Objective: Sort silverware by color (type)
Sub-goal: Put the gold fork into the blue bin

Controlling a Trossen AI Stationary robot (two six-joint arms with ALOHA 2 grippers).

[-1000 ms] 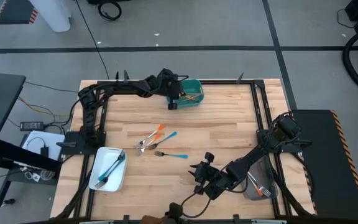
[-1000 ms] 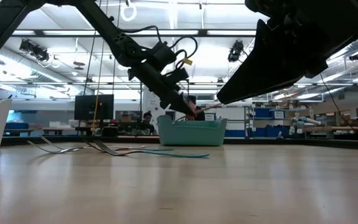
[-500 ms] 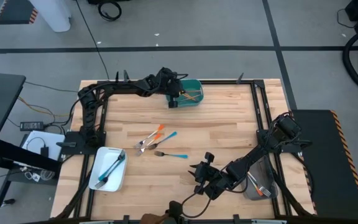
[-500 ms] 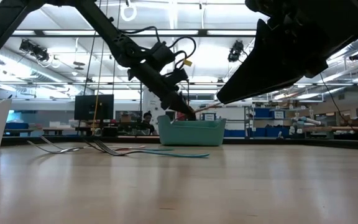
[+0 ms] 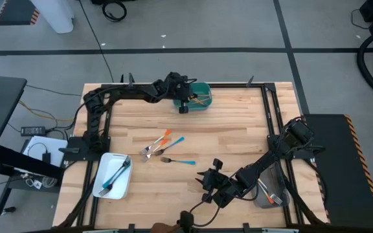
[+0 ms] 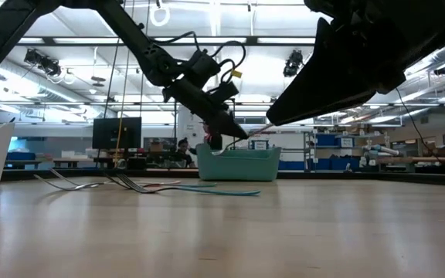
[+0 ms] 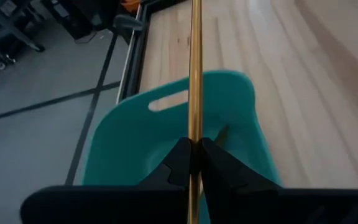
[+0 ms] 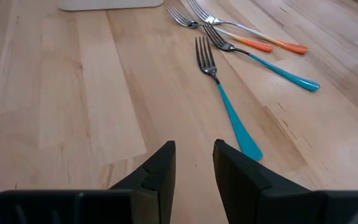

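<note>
Silverware lies scattered mid-table: nearest the right gripper (image 8: pixel 191 163), which hovers low at the front edge with fingers slightly parted and empty, is a teal-handled fork (image 8: pixel 224 93), then another teal fork (image 8: pixel 263 62) and two orange-handled forks (image 8: pixel 247 38) (tines bunched together). Two blue-handled pieces (image 5: pixel 115 175) rest in the white rectangular tray (image 5: pixel 101 188) at front left. Farther back, the left gripper (image 7: pixel 192 163) is clenched on a slim gold utensil (image 7: pixel 195 68) over the teal plastic bin (image 5: pixel 204 88). Compared with a second ago, it has shifted further over the bin's rim, so the gold piece looks about ready to drop in with another gold piece (image 5: pixel 201 100).
</note>
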